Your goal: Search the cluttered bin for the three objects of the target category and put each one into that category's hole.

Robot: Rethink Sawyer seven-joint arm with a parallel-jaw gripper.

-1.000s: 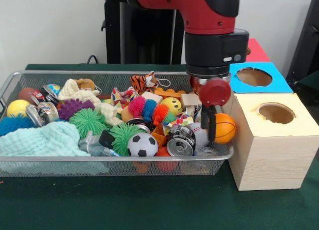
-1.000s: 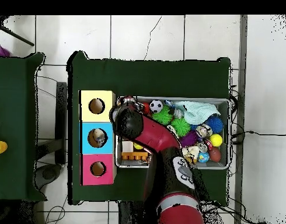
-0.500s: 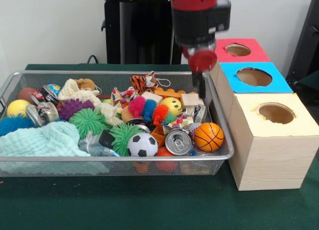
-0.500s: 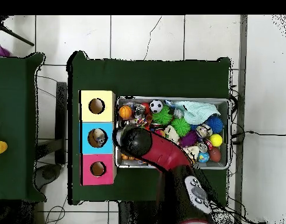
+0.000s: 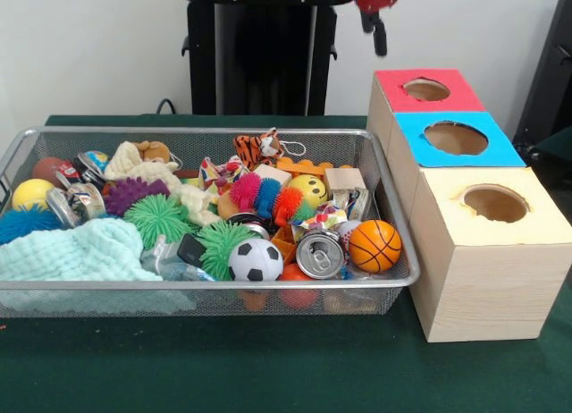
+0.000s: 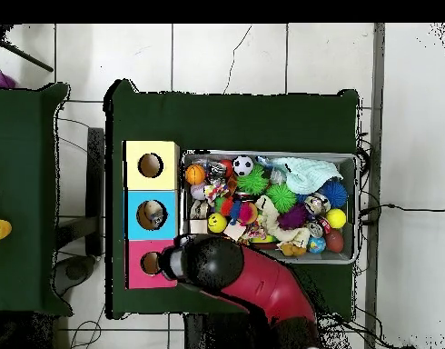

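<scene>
End effector [image 5: 376, 20] up at top edge above red box [image 5: 420, 96], grip state cannot tell. Basketball [image 5: 374, 245] sits in wire bin [image 5: 206, 292] corner beside can [image 5: 320, 254] and soccer ball [image 5: 256, 260], near yellow box [image 5: 492, 252].

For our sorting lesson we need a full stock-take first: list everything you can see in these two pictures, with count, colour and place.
Wire mesh bin: one, silver, on the green table.
Wooden box with three round holes: one, tops yellow, blue and red, right of the bin in the front view.
Orange basketball: one, bin's front right corner.
Black and white soccer ball: one, front middle.
Silver drinks cans: several, one left of the basketball.
Green spiky balls: two, middle.
Yellow smiley ball: one, back middle.
Pale green cloth: one, front left.
Tiger soft toy: one, back.
Green table covers: two.
Robot gripper: one, red and black, above the red hole.
</scene>
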